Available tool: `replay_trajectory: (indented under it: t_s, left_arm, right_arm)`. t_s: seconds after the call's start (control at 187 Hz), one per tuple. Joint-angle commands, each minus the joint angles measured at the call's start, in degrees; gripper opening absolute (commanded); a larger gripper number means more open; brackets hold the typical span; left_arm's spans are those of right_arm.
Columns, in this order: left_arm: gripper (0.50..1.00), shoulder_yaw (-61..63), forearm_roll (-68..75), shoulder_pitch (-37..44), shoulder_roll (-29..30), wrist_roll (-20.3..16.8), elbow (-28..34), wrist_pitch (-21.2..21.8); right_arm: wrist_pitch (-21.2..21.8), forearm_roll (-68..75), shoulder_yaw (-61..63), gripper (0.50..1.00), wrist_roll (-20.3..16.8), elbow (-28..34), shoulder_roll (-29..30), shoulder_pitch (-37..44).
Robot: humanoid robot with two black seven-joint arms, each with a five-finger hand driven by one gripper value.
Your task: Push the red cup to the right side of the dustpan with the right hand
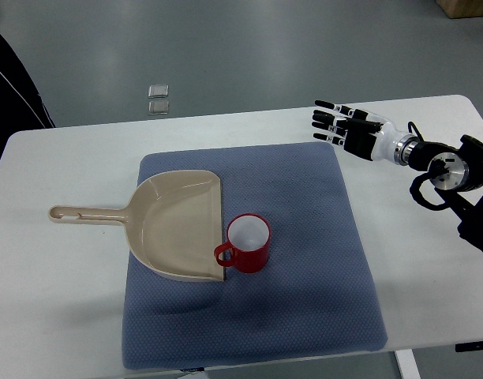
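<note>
Fully visible red cup [248,242] handle.

Red cup [248,242] stands upright beside the beige dustpan [178,225] on a blue mat.

The cup, white inside and empty, sits just off the dustpan's straight open edge, on its right side, its handle turned toward the pan and touching or nearly touching that lip. The dustpan lies flat, its long handle pointing left onto the white table.

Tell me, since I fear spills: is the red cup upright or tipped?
Upright: the red cup shows its round open mouth and white, seemingly empty interior from above, standing on the blue mat.
</note>
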Motion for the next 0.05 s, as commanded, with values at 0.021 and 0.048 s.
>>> replay_trajectory:
  t_s: [0.021, 0.048]
  left_arm:
    - [1.000, 0.0, 0.0, 0.0, 0.0, 0.0, 0.0, 0.0]
    - [1.000, 0.0, 0.0, 0.0, 0.0, 0.0, 0.0, 0.0]
  right_arm:
    - [0.0, 0.0, 0.1, 0.934, 0.5, 0.2, 0.4, 0.1]
    - [0.0, 0.1, 0.1, 0.934, 0.5, 0.2, 0.4, 0.1]
